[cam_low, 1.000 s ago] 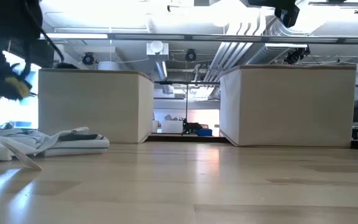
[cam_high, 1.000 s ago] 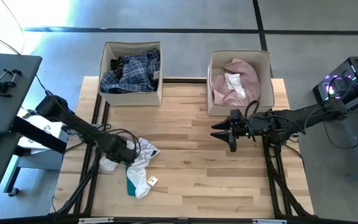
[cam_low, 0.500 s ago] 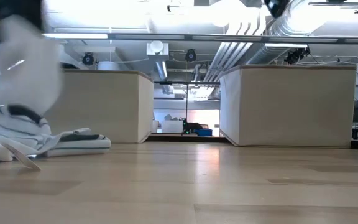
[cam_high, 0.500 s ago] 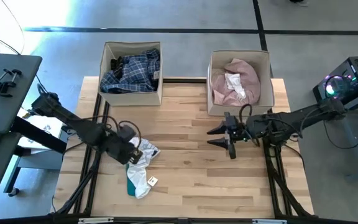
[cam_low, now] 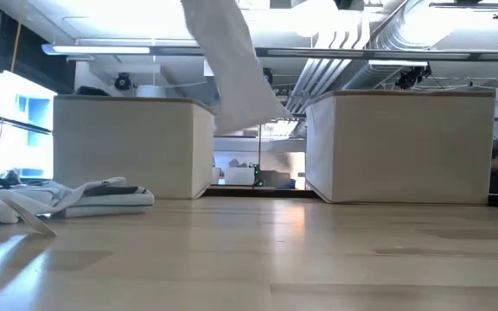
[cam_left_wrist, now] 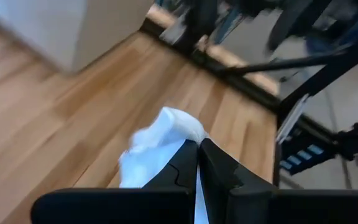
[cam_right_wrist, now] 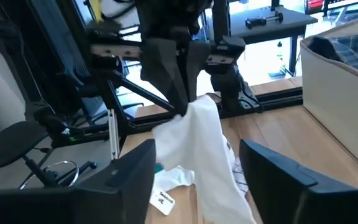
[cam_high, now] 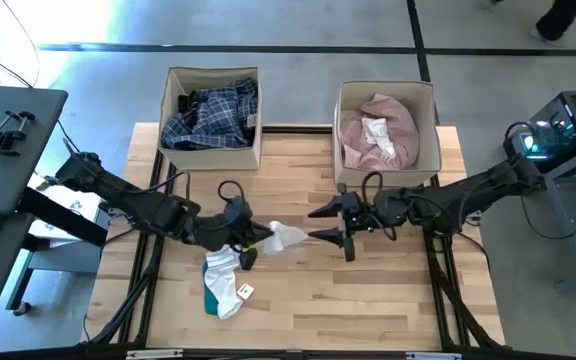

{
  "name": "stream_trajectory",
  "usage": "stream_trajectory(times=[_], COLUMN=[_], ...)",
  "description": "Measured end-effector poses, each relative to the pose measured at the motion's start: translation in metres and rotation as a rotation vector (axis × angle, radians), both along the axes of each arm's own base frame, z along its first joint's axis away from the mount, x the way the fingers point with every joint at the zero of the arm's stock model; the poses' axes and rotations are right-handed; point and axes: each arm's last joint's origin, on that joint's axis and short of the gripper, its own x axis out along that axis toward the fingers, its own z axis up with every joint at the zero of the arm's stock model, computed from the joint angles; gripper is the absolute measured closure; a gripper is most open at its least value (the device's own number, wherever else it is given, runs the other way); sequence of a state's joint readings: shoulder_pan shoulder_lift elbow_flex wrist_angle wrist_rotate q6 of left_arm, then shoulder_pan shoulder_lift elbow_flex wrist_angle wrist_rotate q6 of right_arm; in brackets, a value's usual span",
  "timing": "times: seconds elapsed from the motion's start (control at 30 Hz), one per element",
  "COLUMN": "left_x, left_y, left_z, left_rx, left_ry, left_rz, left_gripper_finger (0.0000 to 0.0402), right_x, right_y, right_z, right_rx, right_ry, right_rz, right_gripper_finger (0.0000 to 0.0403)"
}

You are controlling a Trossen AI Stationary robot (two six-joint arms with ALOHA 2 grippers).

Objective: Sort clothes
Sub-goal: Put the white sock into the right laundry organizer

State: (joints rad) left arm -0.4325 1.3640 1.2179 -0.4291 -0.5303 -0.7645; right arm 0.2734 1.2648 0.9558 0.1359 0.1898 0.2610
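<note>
Sorting is judged well advanced: a blue-white plaid shirt (cam_high: 211, 115) is seen in the left beige square fabric box (cam_high: 172, 152), and a pale pink shirt (cam_high: 380, 132) with a white piece on it in the right beige fabric box (cam_high: 341, 170). A white soft garment (cam_high: 286, 236) is held up above the wooden worktop (cam_high: 368, 300), pinched in the left hand (cam_high: 256, 235), whose fingers are together on it. The right hand (cam_high: 326, 222) is spread wide just beside the cloth, nothing gripped. A small heap of white and teal socks (cam_high: 222, 282) is left on the worktop near the left arm.
</note>
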Motion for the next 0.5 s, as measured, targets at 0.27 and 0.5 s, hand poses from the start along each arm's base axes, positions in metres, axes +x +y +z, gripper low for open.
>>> stream_trajectory(times=[0.27,0.5], left_x=[0.018,0.022], left_y=[0.006,0.008], left_z=[0.008,0.016], left_rx=[0.044,0.078], left_ry=[-0.124,-0.197], left_rz=[-0.029,-0.044], left_gripper_finger=[0.0401,0.0401], right_x=[0.038,0.064], right_y=[0.007,0.013], right_z=[-0.004,-0.009], right_rx=[-0.060,-0.123], right_ry=[0.072,0.119], right_rz=[-0.002,-0.019], right_gripper_finger=[0.0137,0.0158])
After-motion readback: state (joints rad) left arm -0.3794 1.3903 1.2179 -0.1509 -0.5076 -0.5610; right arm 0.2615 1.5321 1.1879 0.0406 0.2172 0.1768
